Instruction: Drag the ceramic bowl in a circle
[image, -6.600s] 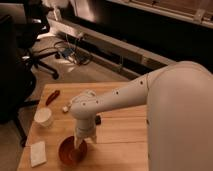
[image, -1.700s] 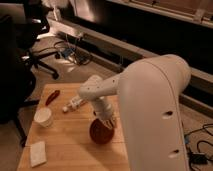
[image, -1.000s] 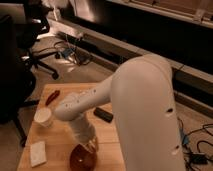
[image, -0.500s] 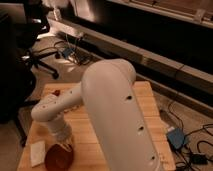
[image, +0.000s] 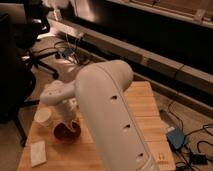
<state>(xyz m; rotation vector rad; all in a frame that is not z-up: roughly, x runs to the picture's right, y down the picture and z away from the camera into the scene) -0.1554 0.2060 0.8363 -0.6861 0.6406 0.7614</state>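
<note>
**Robot Arm Reaches Into Ceramic Bowl on Wooden Table**

The robot's white arm bends low across a wooden table, its gripper down at the rim of the ceramic bowl, which sits near the table's left front. The gripper is clamped on the bowl. A white cup stands just beside the bowl, on its left, and a flat white pad lies nearer the front edge. Cables and a blue box sit on the floor to the right.
</note>
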